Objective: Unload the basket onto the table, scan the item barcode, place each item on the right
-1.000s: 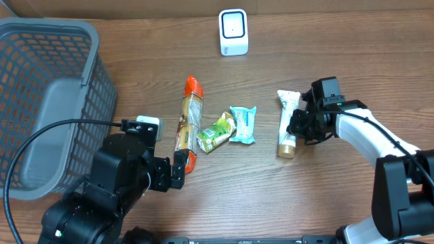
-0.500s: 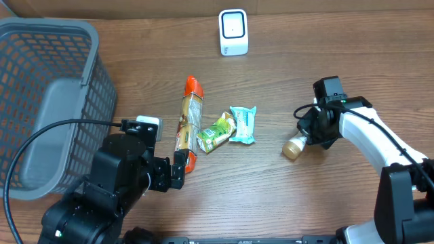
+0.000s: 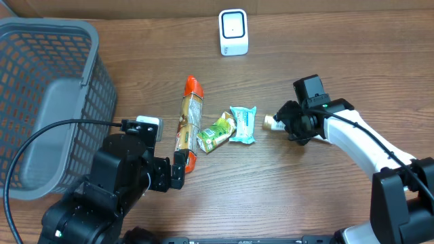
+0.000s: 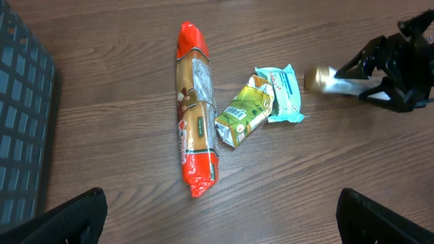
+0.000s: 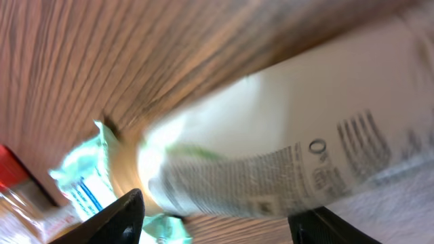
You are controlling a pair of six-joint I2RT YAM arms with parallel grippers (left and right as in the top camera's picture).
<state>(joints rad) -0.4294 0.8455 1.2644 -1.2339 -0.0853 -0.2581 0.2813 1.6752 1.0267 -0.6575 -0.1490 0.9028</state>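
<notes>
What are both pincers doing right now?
Left pincer: open, empty.
Right pincer: open around the tube.

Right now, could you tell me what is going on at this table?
The right arm's fingers straddle a gold-capped tube beside the teal packet; whether they grip it is unclear. The left arm's fingers hang wide open, holding nothing. The white scanner stands farther back, nothing presented to it yet.
</notes>
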